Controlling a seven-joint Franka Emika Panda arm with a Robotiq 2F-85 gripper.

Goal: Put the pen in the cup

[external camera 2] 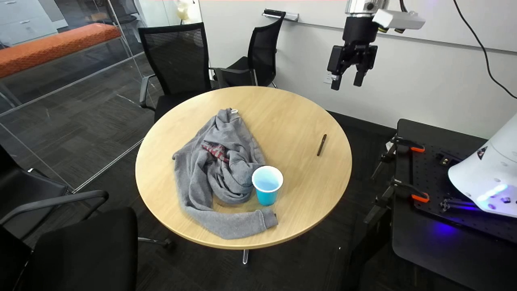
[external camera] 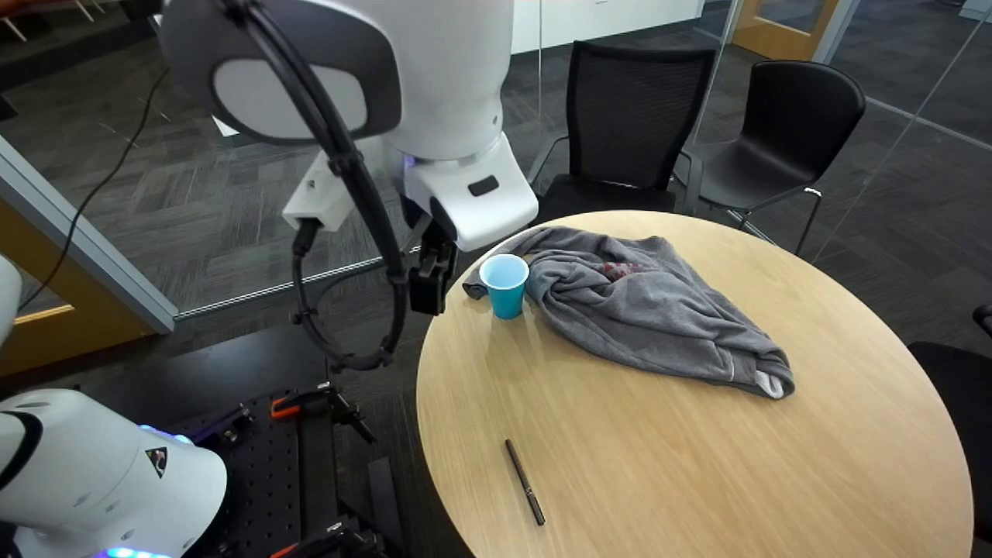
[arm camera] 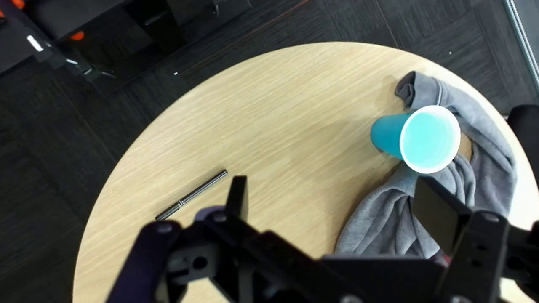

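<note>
Right up against the wrist camera sits the black end effector [arm camera: 331, 185], its two fingers spread wide apart; in an exterior view you can see it hanging in mid-air, fingertips down, higher than the round wooden desk [external camera 2: 291, 121].

Well below it, the dark pen [arm camera: 191, 195] lies flat on the wood, near the rim on the side facing the robot's black stand [external camera 2: 456, 246]. It has a couple of silvery bands partway along, and from the wrist you spot it just past one finger.

Well apart from the pen, the turquoise cup [external camera: 508, 301] stands upright, white at the lip and paler inside. It's tucked in just beside a grey sweatshirt [external camera: 643, 310], between the loose sleeve end [external camera 2: 258, 222] and the bunched-up body; whether cup and fabric actually touch, I can't tell from over here. A red patterned patch [external camera: 618, 270] pokes out of the folds, showing in both exterior views.

Higher up, the white robot arm [external camera: 457, 70] bulks large, a thick black cable [external camera: 343, 163] looping down alongside it. Its base [external camera 2: 484, 173] is planted on that stand, with orange-tipped clamps [external camera 2: 421, 197] along the edge. Black mesh chairs [external camera 2: 173, 56] stand by the desk, and a white wall [external camera 2: 301, 56] runs behind.
</note>
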